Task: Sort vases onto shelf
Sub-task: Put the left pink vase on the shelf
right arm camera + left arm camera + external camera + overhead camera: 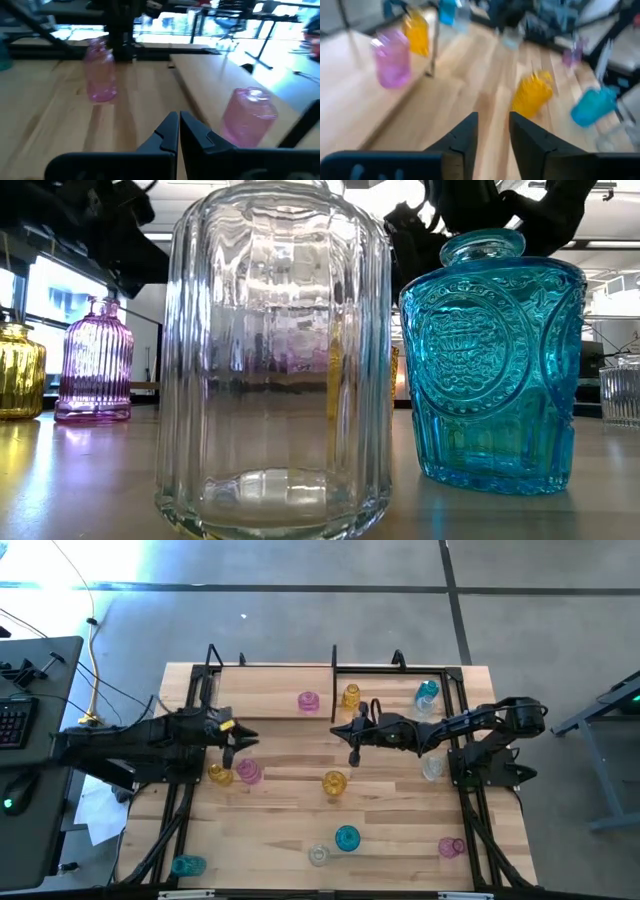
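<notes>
In the high view the shelf (270, 680) stands along the table's far edge. On its board stands a pink vase (308, 700); a yellow vase (351, 696) and a teal vase (428, 692) stand on the table to the right of it. Several more vases stand on the table: yellow (219, 774), pink (249, 772), yellow (334, 782), teal (347, 837), clear (318, 855). My left gripper (235, 745) (492, 125) hovers open and empty above the pink and yellow pair. My right gripper (352, 745) (178, 125) is shut and empty, just in front of the yellow vase beside the board.
Further vases stand near the table's edges: pink (452, 847), teal (187, 865), clear (432, 768). The low view is filled by the clear vase (275, 360) and the teal vase (495, 360). The shelf's black posts (333, 665) rise at its middle and ends. Bare wood lies between the two grippers.
</notes>
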Robot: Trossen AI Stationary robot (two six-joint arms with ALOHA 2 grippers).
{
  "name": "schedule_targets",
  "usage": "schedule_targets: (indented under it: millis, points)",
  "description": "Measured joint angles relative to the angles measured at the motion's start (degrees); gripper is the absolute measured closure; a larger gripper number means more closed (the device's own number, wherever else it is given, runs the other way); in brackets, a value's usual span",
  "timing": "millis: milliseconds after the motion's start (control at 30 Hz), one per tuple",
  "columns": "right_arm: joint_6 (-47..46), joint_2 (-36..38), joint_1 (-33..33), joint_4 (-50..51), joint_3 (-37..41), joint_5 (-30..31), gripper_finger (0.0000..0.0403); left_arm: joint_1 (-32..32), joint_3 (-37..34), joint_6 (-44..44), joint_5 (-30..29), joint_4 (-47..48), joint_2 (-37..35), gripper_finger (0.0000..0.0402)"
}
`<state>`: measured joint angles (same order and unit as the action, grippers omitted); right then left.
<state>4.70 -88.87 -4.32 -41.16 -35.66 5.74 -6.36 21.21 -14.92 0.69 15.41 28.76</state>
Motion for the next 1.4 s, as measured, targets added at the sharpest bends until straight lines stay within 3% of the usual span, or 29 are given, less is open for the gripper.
schedule_targets:
  millis: [133,533,900,1133,1400]
  points:
    - [0.27,-0.03,-0.19,0.76,0.00,-0.48,0.0403,2.97,5.59,-2.99,-1.27,6.47,6.94,0.0262]
    - [0.45,-0.05,-0.19,1.72,0.00,-0.66,0.0403,9.88,25.47,-13.28,-1.07,38.82,21.27,0.0189]
    - [0.73,-0.05,-0.19,2.17,0.00,-0.62,0.0403,14.74,28.91,-13.44,-1.66,46.86,33.06,0.0129]
    - [0.73,-0.05,-0.19,2.35,0.00,-0.60,0.0403,14.74,28.99,-13.49,-2.47,47.55,34.88,0.0133]
    - [0.71,-0.05,-0.19,2.37,0.00,-0.56,0.0403,14.72,28.99,-12.97,-4.48,47.17,34.83,0.0200]
